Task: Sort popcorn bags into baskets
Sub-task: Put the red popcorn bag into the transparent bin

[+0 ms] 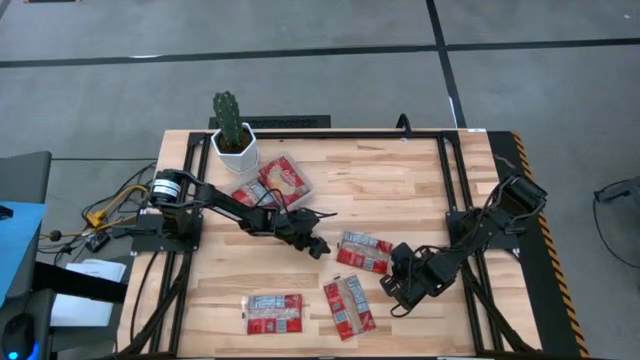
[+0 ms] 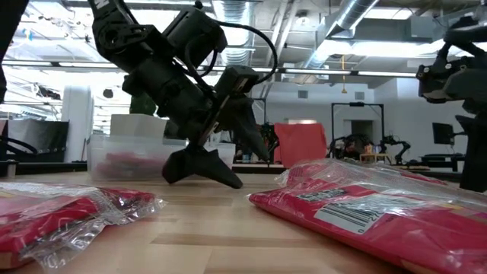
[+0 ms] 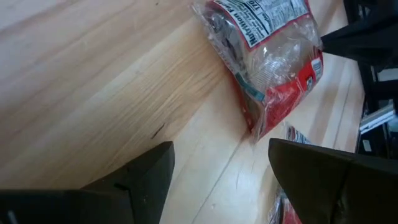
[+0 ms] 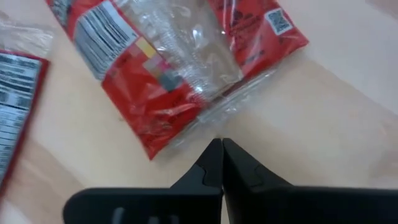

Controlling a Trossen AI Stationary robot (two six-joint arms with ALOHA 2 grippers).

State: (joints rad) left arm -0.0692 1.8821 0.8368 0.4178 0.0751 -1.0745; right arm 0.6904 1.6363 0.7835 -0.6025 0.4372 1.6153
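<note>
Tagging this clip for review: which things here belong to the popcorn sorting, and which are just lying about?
Job:
- three loose popcorn bags
- clear basket holding packets
- left gripper, jaws open
- right gripper, jaws shut

Lying about:
- potted cactus
- cables

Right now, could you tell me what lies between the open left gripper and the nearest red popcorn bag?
Only bare wooden table separates the left gripper from the red popcorn bag, seen in the left wrist view.

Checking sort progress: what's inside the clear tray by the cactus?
The clear tray holds red popcorn bags, at least two, overlapping. The left arm covers the tray's near edge, so anything under it or beneath the top bags can't be seen.
</note>
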